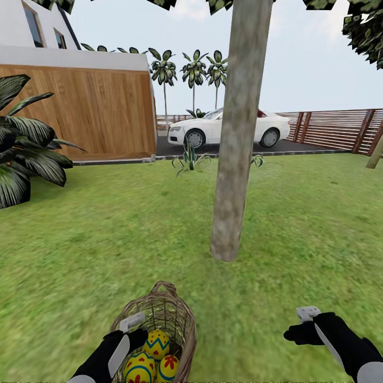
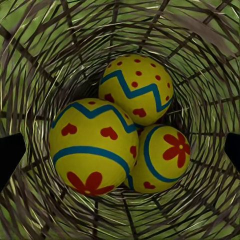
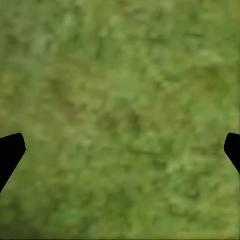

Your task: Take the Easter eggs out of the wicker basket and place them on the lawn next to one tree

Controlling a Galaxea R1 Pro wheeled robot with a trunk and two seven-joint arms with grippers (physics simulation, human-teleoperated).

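The wicker basket (image 1: 175,314) stands on the lawn (image 1: 106,239) at the bottom of the head view, with three Easter eggs inside: one with a zigzag band (image 1: 157,343), one at the front left (image 1: 139,368), one with a red flower (image 1: 168,367). My left gripper (image 1: 133,327) hovers over the basket's mouth, open; its wrist view looks straight down on the zigzag egg (image 2: 137,87), the heart-dotted egg (image 2: 92,152) and the flower egg (image 2: 162,157). My right gripper (image 1: 303,327) hangs open over bare grass (image 3: 120,120). The tree (image 1: 234,159) stands just beyond the basket.
A dark-leaved plant (image 1: 21,143) grows at the left. A wooden wall (image 1: 90,111) and a slat fence (image 1: 340,130) close the yard behind, with a white car (image 1: 229,127) between them. A second trunk (image 1: 375,154) leans at the right edge.
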